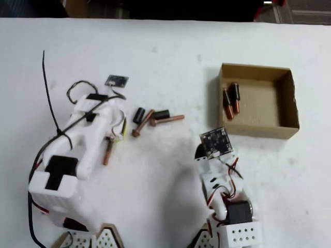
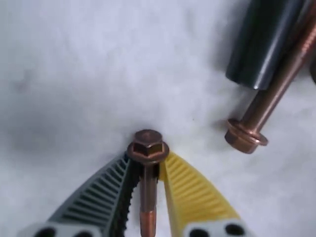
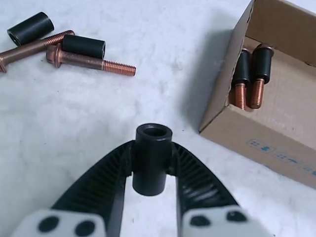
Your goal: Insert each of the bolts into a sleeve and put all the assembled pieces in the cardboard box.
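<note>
My left gripper is shut on a copper bolt, its hex head at the fingertips and its shaft running back between the grey and yellow fingers. From above, this bolt lies low beside the left arm's gripper. My right gripper is shut on a black sleeve, held upright with its bore facing out. The cardboard box stands at the right, with two assembled pieces against its left wall. Two loose sleeves and two loose bolts lie mid-table.
The loose bolt and sleeve lie close beyond my left fingertips. The box's near wall stands just off my right gripper. Black cables trail from the left arm. Bare white table lies between the two arms.
</note>
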